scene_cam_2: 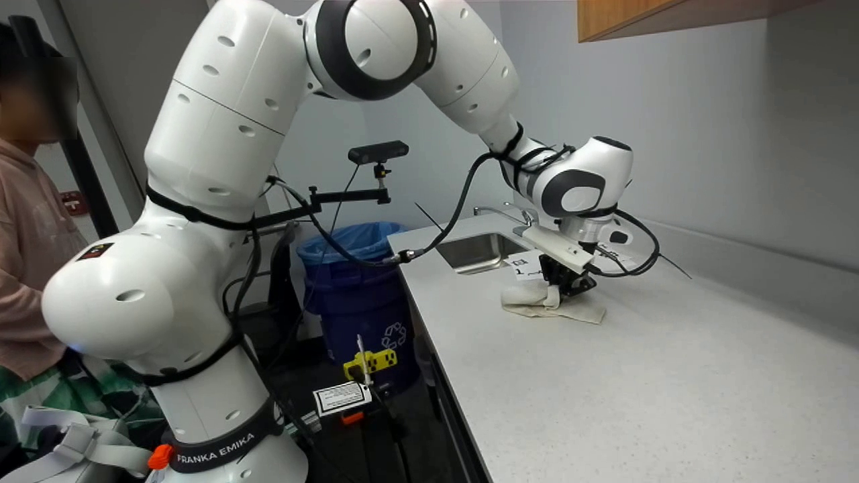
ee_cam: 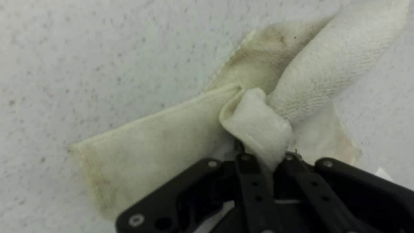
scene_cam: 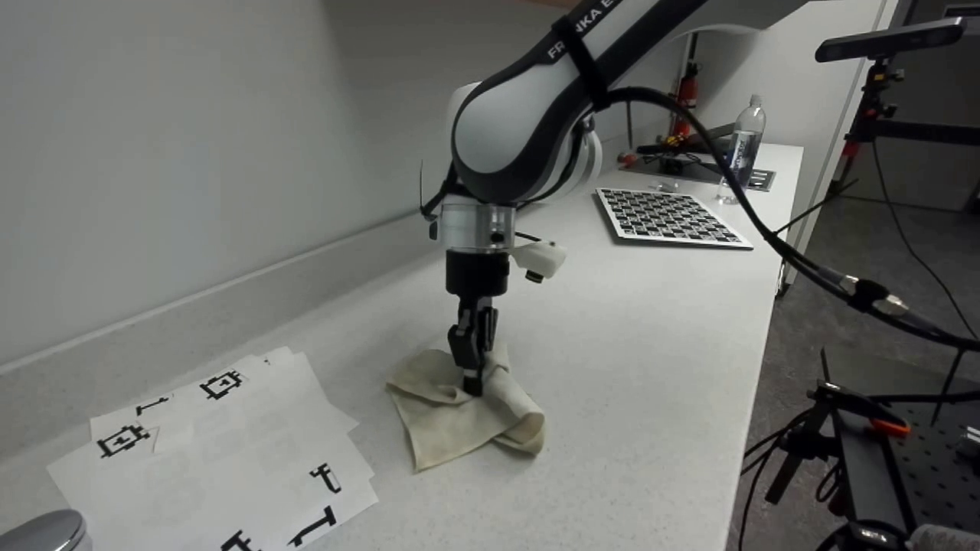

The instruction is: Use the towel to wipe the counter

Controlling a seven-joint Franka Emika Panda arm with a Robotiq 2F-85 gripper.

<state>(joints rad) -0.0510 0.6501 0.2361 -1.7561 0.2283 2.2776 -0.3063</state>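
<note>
In an exterior view, we see the Franka Emika Panda arm [scene_cam_2: 208,127] rising from its base [scene_cam_2: 248,464] and folding at a high elbow [scene_cam_2: 379,43]; the forearm [scene_cam_2: 473,74] slopes down to the wrist [scene_cam_2: 609,168]. Below it we find the Robotiq gripper [scene_cam: 474,383] pointing downward, nearly vertical in an exterior view. In the wrist view, we note its black fingers [ee_cam: 257,194] drawn together in a pinch.

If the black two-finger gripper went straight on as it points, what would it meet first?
Pointing down, the gripper would probably meet more of the cream cloth towel it pinches, then the white speckled counter; depth beneath is hidden.
</note>
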